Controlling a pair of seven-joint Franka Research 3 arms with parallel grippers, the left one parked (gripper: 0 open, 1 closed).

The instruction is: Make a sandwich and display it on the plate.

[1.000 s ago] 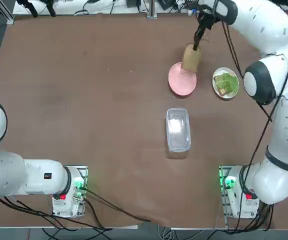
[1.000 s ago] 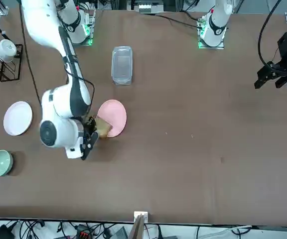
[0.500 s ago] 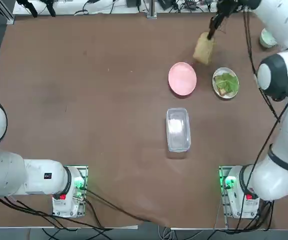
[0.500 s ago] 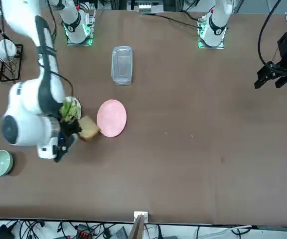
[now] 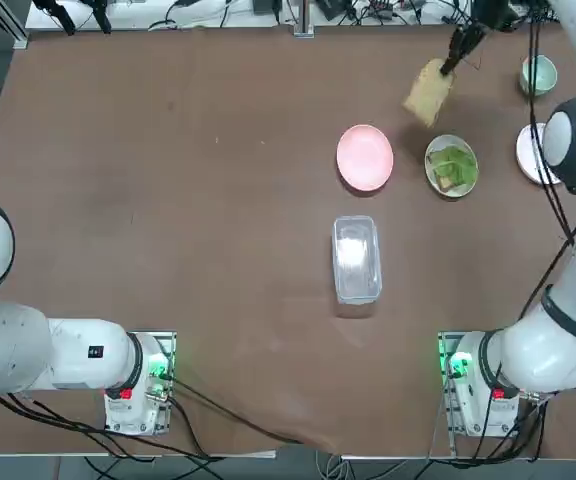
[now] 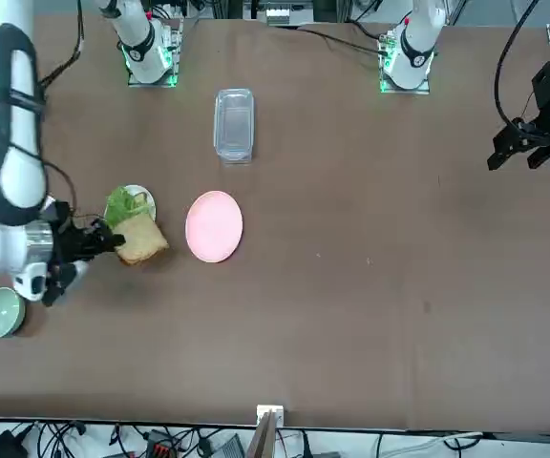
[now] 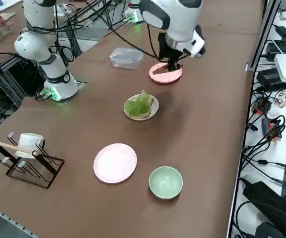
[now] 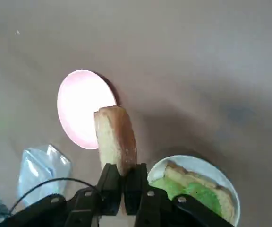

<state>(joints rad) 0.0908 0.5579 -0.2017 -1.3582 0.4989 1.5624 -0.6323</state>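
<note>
Clear plastic lidded container [image 5: 356, 258]: lies mid-table, nearest the arm bases. You can leave it; nothing has touched it.

Pink round plate [image 5: 365, 157]: beyond the container, toward the far edge. It now lies bare. A second ago the toast slice hung over its far rim; that slice has since been carried off toward the table's right edge.

Small white round plate [image 5: 452, 167]: just to the right of the pink plate. It carries the lower toast slice with green lettuce leaves [image 8: 192, 189] on top. Judged from this, the sandwich is half built and lacks only its lid.

Tan-brown toast slice with crusted edge [image 5: 428, 92]: held on edge in the air, just beyond the white plate's far rim and not yet over the filling.

Right gripper [image 8: 123, 182]: clamped tight on the slice's upper edge, fingers nearly together. Over the last second it has swung from the pink plate to the white plate's far side. You will want the slice turned flat and brought in over the lettuce before release.

Pale-green bowl [image 5: 539, 74]: near the far right corner, unused.
</note>
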